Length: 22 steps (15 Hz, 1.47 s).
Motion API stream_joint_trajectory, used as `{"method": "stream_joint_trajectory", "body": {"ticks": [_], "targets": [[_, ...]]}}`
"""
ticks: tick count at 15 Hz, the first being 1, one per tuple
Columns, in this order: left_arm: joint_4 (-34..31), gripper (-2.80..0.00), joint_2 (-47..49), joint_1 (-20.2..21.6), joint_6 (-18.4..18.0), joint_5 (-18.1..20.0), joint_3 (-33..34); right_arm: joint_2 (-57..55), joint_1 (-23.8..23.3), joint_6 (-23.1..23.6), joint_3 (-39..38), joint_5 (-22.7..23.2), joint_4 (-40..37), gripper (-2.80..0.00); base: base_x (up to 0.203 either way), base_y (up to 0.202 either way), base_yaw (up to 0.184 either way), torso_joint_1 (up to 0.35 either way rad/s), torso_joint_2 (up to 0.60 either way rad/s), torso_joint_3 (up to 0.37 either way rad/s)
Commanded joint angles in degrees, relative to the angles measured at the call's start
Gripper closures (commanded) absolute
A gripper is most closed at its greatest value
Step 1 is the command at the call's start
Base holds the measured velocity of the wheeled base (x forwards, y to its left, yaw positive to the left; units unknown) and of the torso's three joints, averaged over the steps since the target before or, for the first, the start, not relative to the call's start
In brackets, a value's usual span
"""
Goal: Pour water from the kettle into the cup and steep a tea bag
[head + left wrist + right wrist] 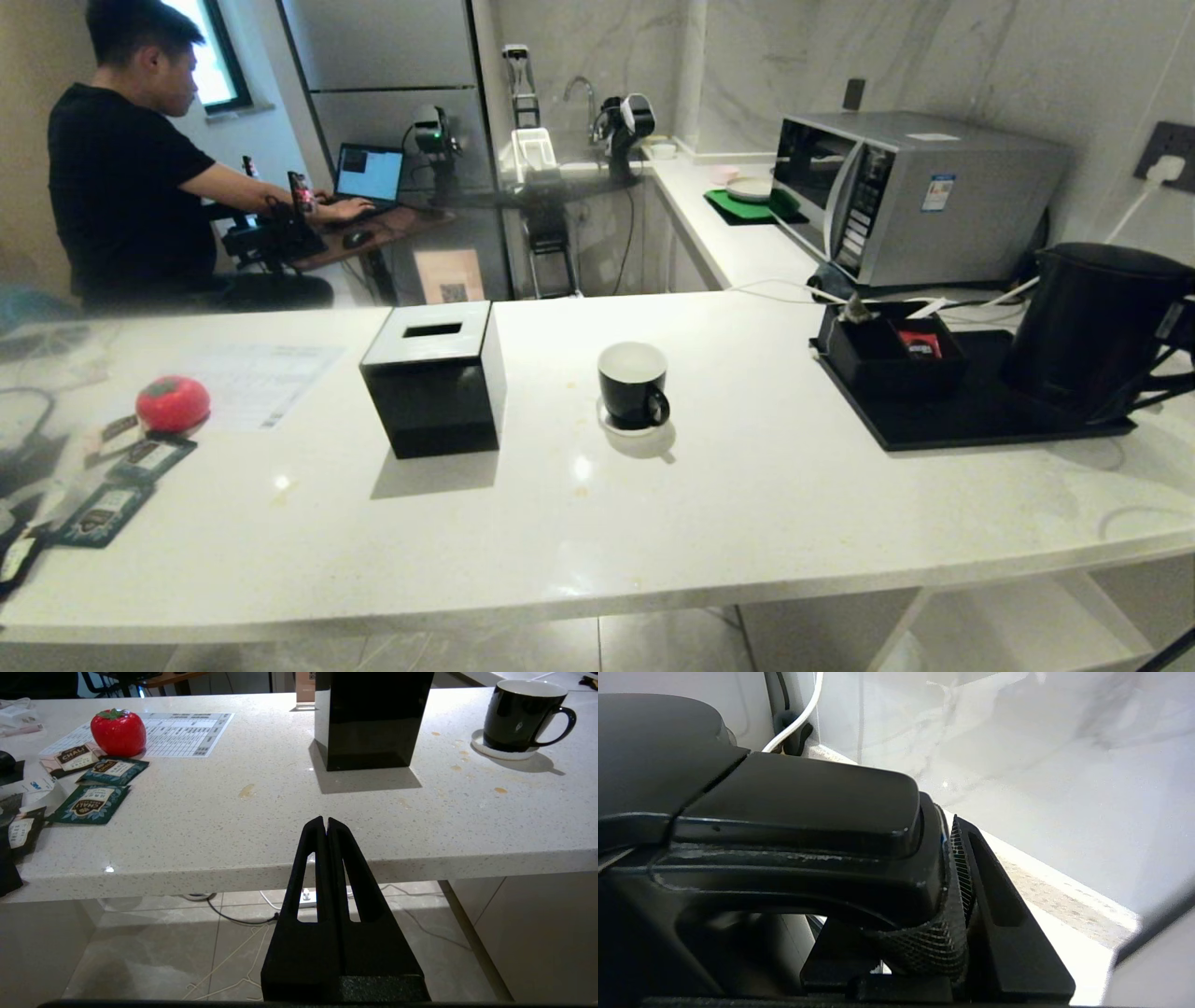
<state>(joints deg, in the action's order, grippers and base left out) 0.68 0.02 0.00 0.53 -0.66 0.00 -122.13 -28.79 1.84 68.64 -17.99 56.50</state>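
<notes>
The tall black kettle (1092, 327) is at the right end of a black tray (943, 425), leaning slightly. My right gripper (1178, 369) reaches in from the right edge and is shut on the kettle's handle (798, 798); one mesh-lined finger (999, 896) presses its side. The black cup (633, 383) stands upright on its white saucer (624, 427) mid-counter, also seen as the cup (518, 714) in the left wrist view. The tea bag (856, 310) pokes up from a black box on the tray. My left gripper (326, 821) hangs shut and empty before the counter's front edge.
A black tissue box (434, 378) stands left of the cup. A red tomato-shaped object (173, 403) and flat sachets (91, 803) lie far left. A microwave (910, 191) and white cables sit behind the tray. A person sits at a desk in the back left.
</notes>
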Motion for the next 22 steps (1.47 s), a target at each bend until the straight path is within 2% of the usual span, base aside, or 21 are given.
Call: {"method": "stream_joint_trajectory", "body": {"ticks": [1,6,20,21,22], "targets": [[0.02,0.00,-0.02,0.00,0.00,-0.04,0.00,-3.87,0.26,0.01,3.23,-0.03,0.45,0.00,0.000,0.000,0.000,0.000,0.00,0.000],[0.02,0.00,-0.02,0.00,0.02,-0.04,0.00,-8.22,1.57,0.00,8.16,-0.17,0.45,0.00,0.000,0.000,0.000,0.000,0.00,0.000],[0.02,0.00,-0.02,0.00,0.00,-0.04,0.00,-13.22,2.34,0.09,11.16,-0.37,3.09,0.00,0.000,0.000,0.000,0.000,0.00,0.000],[0.02,0.00,-0.02,0.00,0.00,-0.04,0.00,-13.22,2.35,0.09,11.16,-0.38,3.09,-2.80,0.000,0.000,0.000,0.000,0.00,0.000],[0.02,0.00,-0.02,0.00,0.00,-0.04,0.00,-13.22,2.43,0.09,11.16,-0.31,3.09,-2.80,0.000,0.000,0.000,0.000,0.00,0.000]]}}
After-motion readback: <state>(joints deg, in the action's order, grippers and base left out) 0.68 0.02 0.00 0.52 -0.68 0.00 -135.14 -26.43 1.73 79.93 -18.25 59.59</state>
